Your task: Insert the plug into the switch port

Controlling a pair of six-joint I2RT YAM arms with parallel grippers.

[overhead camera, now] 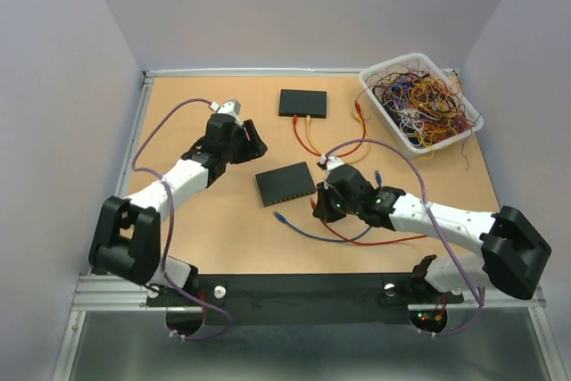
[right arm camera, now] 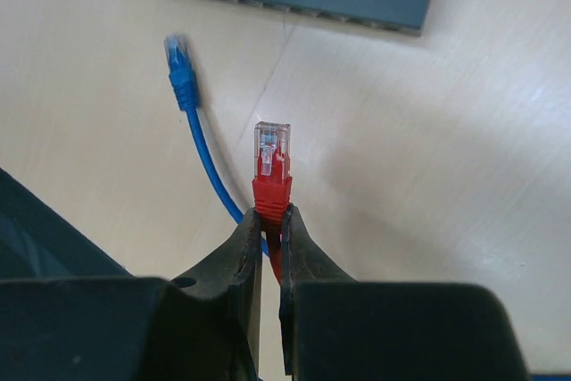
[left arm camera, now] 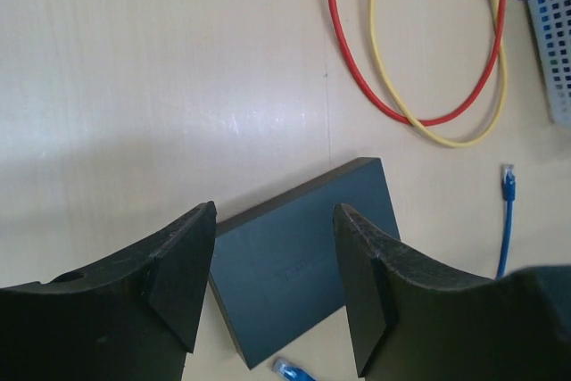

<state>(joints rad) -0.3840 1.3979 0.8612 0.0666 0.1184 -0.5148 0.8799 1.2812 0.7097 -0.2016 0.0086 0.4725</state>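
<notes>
L claw (left arm camera: 275, 220) hangs over the counter's left-middle, jaws about half apart w/ nothing in them. In its wrist view the near switch (left arm camera: 303, 265) lies on the counter below and just past the fingers, not touched.

The near switch sits mid-counter, turned at an angle, w/ its port row (right arm camera: 294, 13) facing the near-right. A 2nd switch (overhead camera: 302, 103) near the far edge already has red and yellow leads in it.

R claw (right arm camera: 272, 220), right of centre toward the near edge, is pinched tight on the boot of the red plug (right arm camera: 272, 153). The clear tip sticks out ahead and points roughly at the port row, but is well apart from it. A loose blue plug (right arm camera: 178, 64) lies just left of that line. A basket (overhead camera: 470, 128) of spare leads is in the far right corner.

Step, as I read it: plug is grasped, approach and line-up under way, insertion not begun.

Next prob needs:
- R arm to carry the plug fwd at port height, squared to one opening and latch the right way round.
- Care w/ the push, since the switch looks free to slide; L claw is well placed to brace it.
</notes>
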